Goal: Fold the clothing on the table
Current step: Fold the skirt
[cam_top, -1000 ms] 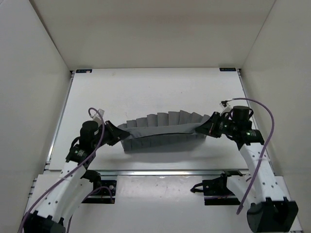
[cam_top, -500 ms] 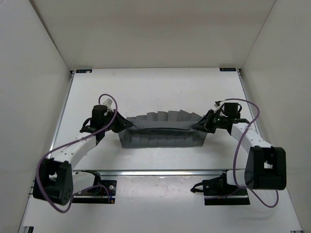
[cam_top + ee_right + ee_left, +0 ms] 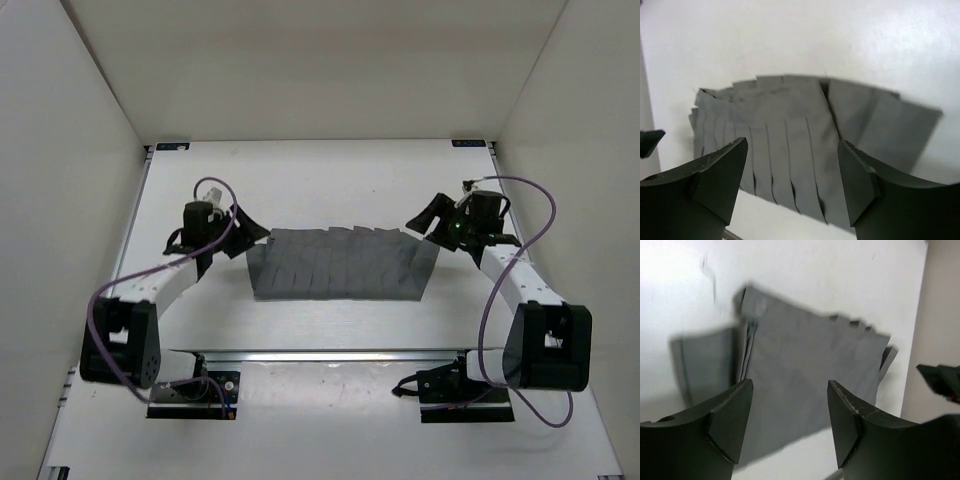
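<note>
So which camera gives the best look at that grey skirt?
The overhead view: the whole skirt lies flat on the table, every edge visible. Both wrist views show it closer but partly blocked, and the left one is blurred.

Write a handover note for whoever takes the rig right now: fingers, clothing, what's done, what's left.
Left gripper: fingers open, holding nothing, by the clothing's left end.
Right gripper: fingers open, holding nothing, by its right end.
Clothing: lies flat in the middle of the table as a wide rectangle, one layer doubled over another.
Done: looks like one fold along its length.
Left: probably an end-to-end fold to make it compact, then pull both arms back.
</note>
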Available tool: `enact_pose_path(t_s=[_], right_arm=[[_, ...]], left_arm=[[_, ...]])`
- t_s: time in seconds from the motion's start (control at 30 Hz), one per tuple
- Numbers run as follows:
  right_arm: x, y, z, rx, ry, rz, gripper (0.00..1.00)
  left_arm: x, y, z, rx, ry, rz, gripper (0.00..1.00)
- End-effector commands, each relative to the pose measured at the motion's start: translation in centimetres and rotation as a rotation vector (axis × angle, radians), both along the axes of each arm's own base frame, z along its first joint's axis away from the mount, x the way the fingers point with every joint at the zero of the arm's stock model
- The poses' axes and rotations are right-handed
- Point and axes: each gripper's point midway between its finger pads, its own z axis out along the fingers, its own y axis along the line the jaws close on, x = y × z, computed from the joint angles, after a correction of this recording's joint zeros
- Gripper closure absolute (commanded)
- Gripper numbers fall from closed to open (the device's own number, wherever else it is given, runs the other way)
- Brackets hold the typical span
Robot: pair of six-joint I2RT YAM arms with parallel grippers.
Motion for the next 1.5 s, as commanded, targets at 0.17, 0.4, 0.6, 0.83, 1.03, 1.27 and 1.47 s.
enact_pose_path(t_s=[0.17,0.4,0.6,0.83,1.03,1.27,1.47], right_arm=[[-8.9,-0.5,-5.8,-0.025,0.212,-0.101,0.29],[-12.1,-0.4,-8.5,-0.009,0.278,-0.166,0.29],[-13.1,-0.7,-9.6,0.0,0.289,-0.216,0.3],[-13.2,-0.2,-10.9,0.035,0.305,-0.206,0.42],[-13.6,1.0,-11.8,0.068,0.342,-0.165,0.88],[-11.6,-2.0,-9.7,0.001,0.262,-0.209,1.0],[-6.9,-0.6,-1.8,-0.069,-0.019,0.044,1.0]], left_arm=[[-10.5,0.5,-5.2,0.058,0.095,-0.017,0.28],[-13.1,2.3,-7.2,0.064,0.114,0.094,0.28],[-13.2,2.6,-8.3,0.085,0.125,0.122,0.29],[-13.1,1.2,-8.5,0.061,0.127,0.093,0.46],[-13.1,-0.1,-9.1,0.036,0.132,0.055,0.8],[-13.2,-1.3,-9.7,0.042,0.146,0.001,1.0],[-13.1,-3.5,-9.5,0.028,0.134,-0.054,1.0]])
